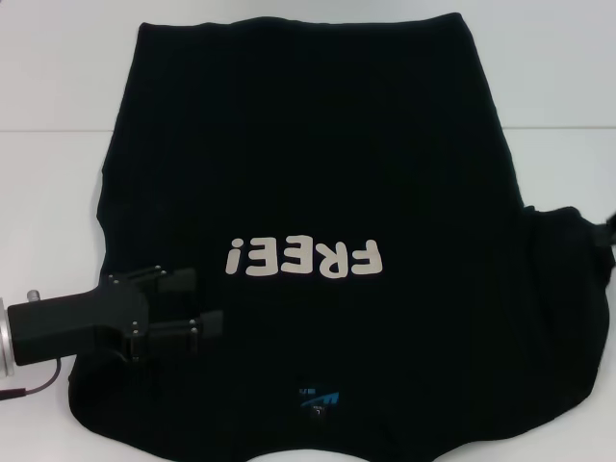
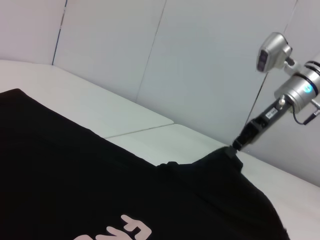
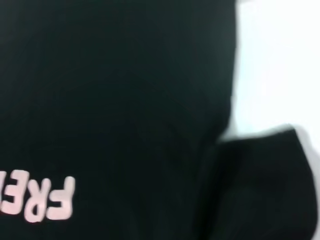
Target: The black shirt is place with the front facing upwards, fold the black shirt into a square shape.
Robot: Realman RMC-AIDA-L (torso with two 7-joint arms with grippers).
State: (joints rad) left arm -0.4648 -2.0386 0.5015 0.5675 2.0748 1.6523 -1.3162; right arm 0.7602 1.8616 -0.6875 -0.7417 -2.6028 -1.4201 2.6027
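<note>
A white table [image 1: 58, 173], crossed by a thin seam, carried the black shirt [image 1: 308, 173], which lay spread flat across it, front up, white "FREE!" lettering [image 1: 304, 258] showing, blue neck label [image 1: 318, 399] at the near edge.

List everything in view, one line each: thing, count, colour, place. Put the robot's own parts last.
black shirt: one, black, spread front up across most of the table, collar end nearest the robot.
lettering: one word, "FREE!", white, on the shirt's chest, upside down in the head view.
neck label: one, blue, at the collar near the shirt's near edge.
table: one, white, under the shirt.
wall: white panels, behind the table.
left pincer: one, black, open, over the shirt's left shoulder area.
right pincer: one, black, at the shirt's right sleeve, which rises to its tip.
</note>
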